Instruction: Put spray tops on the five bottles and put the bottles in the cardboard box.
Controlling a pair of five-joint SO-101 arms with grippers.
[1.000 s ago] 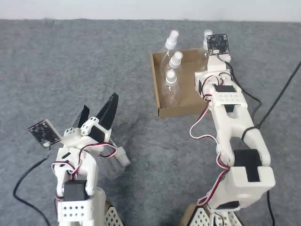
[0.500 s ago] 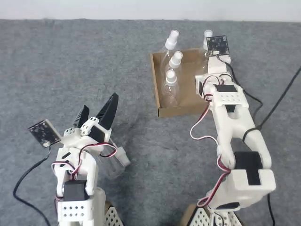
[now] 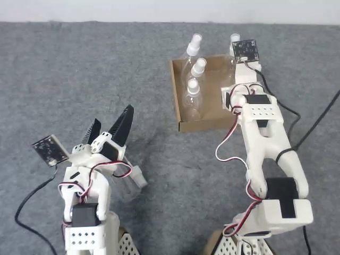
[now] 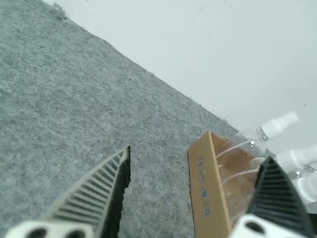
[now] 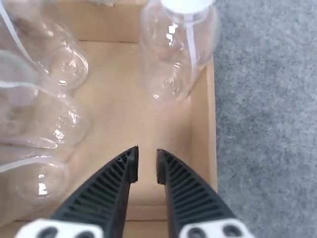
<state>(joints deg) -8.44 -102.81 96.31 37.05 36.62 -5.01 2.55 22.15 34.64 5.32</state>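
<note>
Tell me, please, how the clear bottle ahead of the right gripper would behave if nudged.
The bottle looks empty and thin-walled, so probably light and squashy. Standing tall under its spray top, it may tip easily, though the cardboard box wall beside it should check that. Smooth plastic might slip.

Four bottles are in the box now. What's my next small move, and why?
Probably draw the left gripper, open and aimed away, back toward the bottle lying on the carpet beside that arm: it looks like the one left outside the cardboard box. The right gripper hangs empty over the box.
</note>
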